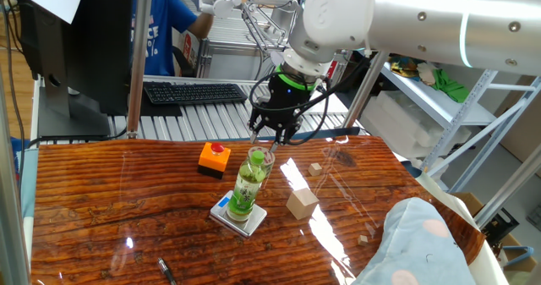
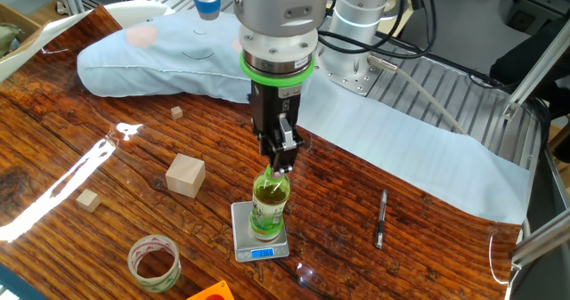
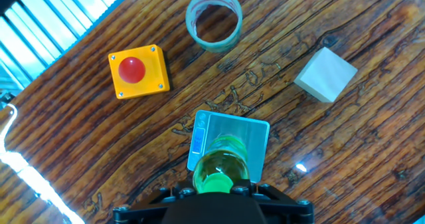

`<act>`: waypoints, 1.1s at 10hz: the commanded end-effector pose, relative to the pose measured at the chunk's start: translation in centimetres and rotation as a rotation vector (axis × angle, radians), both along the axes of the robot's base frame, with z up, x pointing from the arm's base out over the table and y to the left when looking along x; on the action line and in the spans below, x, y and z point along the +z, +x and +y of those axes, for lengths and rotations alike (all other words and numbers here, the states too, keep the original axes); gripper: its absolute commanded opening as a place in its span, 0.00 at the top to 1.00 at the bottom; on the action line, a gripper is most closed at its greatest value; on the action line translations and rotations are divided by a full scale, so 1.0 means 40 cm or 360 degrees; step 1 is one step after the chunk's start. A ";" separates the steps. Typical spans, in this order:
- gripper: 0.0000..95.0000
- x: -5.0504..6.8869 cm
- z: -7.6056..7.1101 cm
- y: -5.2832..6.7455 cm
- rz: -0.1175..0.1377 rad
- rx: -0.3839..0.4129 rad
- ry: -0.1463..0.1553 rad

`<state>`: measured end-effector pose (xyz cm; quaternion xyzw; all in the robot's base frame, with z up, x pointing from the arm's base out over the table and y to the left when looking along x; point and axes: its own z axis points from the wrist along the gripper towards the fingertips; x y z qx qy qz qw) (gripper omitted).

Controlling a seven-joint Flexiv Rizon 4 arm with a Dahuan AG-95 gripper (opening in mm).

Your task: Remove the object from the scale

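Bottle [image 2: 268,204]: upright on scale [image 2: 259,236]; green label, writing unreadable.
Gripper [image 2: 281,164]: at cap; grip cannot be told.

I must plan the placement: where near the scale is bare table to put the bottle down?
Bare wood lies between the scale and the pen. It is crowded on the other sides: wooden cube, roll of tape and orange box ring the bottle.
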<state>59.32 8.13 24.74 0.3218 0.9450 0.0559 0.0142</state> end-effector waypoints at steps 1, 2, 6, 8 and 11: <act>0.80 -0.002 0.003 0.001 0.0002 0.0014 0.0036; 0.80 -0.002 0.003 0.001 0.0000 0.0030 0.0036; 0.80 -0.002 0.003 0.001 0.0006 0.0024 0.0030; 0.80 -0.002 0.003 0.001 0.0008 -0.0009 0.0034; 0.80 -0.002 0.003 0.001 0.0011 -0.0026 0.0023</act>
